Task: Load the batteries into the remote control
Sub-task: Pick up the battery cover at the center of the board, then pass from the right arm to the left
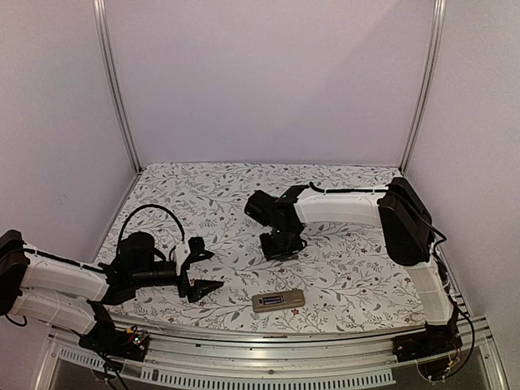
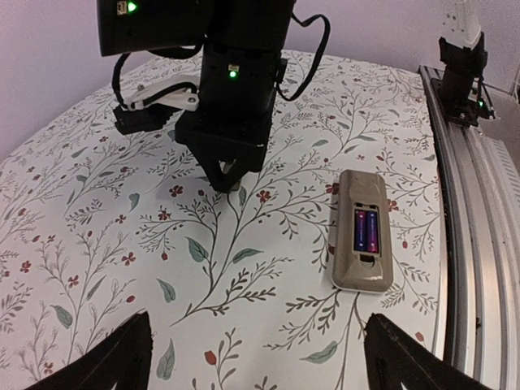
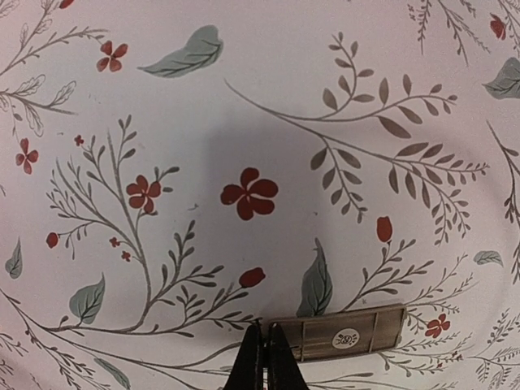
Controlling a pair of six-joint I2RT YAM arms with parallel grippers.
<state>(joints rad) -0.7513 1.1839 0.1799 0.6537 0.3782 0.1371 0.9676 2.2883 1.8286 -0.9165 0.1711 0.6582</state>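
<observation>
The remote control (image 1: 278, 301) lies back up on the floral cloth near the front edge. In the left wrist view the remote control (image 2: 362, 268) shows two purple-blue batteries (image 2: 366, 230) side by side in its open recess. My left gripper (image 1: 213, 270) is open and empty, left of the remote; its fingertips (image 2: 114, 357) frame the bottom of that view. My right gripper (image 1: 283, 248) points down behind the remote, and it also shows in the left wrist view (image 2: 226, 177). It (image 3: 266, 361) is shut on the left end of a flat tan battery cover (image 3: 357, 331).
An aluminium rail (image 1: 244, 341) runs along the near table edge and also shows in the left wrist view (image 2: 475, 211). Grey walls with metal posts (image 1: 114, 89) enclose the back and sides. The right arm's base (image 2: 461, 57) stands on the rail.
</observation>
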